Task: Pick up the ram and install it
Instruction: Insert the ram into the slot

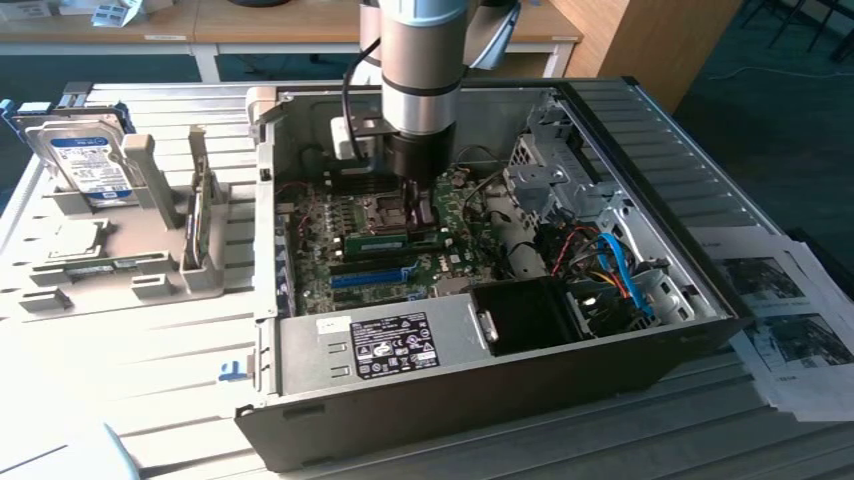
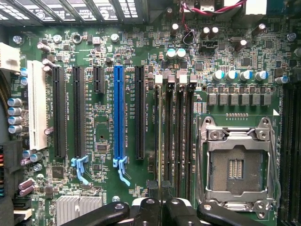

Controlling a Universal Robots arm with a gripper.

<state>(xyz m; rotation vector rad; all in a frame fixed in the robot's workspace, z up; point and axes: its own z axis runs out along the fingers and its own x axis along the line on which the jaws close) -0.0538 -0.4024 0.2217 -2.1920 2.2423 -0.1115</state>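
The ram is a thin green stick standing on edge among the memory slots of the motherboard, inside the open computer case. It lies between the blue slot and the empty processor socket. My arm reaches straight down into the case just beyond the ram. In the wrist view my gripper is shut, its black fingertips almost together over one end of the memory slots. I cannot tell whether the fingertips touch the ram.
A grey parts holder at the exterior view's left carries a hard drive and a square silver processor chip. Red and blue cables and a drive cage crowd the case's right side. Papers lie beside the case.
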